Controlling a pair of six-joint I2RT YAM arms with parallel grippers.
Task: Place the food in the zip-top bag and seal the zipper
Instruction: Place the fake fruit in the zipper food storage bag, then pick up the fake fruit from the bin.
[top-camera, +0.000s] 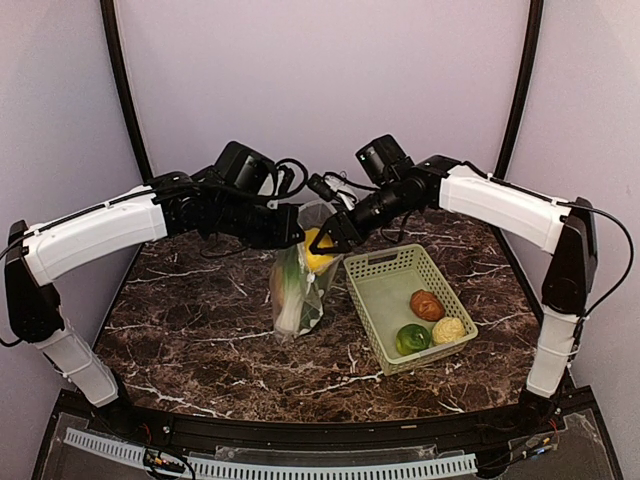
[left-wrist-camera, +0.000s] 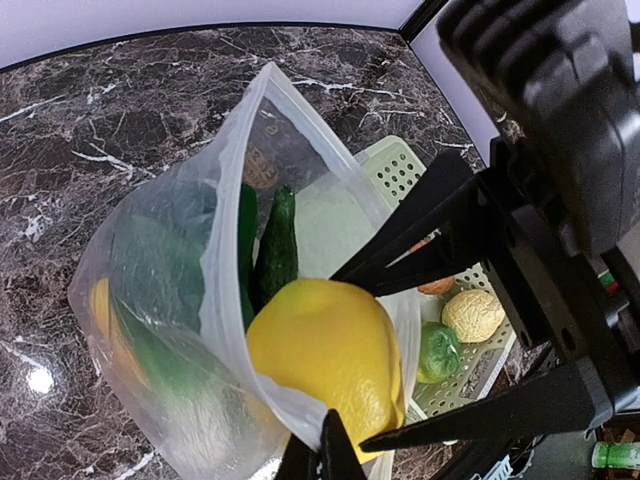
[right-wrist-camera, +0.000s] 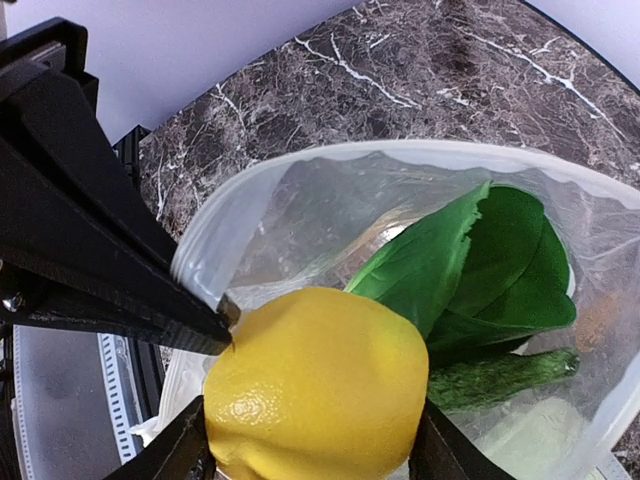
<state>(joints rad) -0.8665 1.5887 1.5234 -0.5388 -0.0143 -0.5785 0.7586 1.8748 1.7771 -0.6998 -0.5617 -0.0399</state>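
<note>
The zip-top bag (top-camera: 296, 288) hangs upright over the marble table with its mouth open. My left gripper (top-camera: 297, 232) is shut on the bag's mouth edge (left-wrist-camera: 222, 190) and holds it up; its fingertips (left-wrist-camera: 322, 445) pinch the rim. My right gripper (top-camera: 326, 246) is opening around a yellow lemon (top-camera: 318, 252) in the bag's mouth. The lemon fills part of the wrist views (left-wrist-camera: 325, 355) (right-wrist-camera: 315, 385). Inside the bag lie the leek's green leaves (right-wrist-camera: 470, 260), a dark green piece (right-wrist-camera: 500, 375) and another yellow piece (left-wrist-camera: 100, 305).
A light green mesh basket (top-camera: 385, 265) stands right of the bag. It holds a brown fruit (top-camera: 427, 304), a green round fruit (top-camera: 411, 338) and a pale bumpy one (top-camera: 449, 329). Both arms meet over the table's middle back.
</note>
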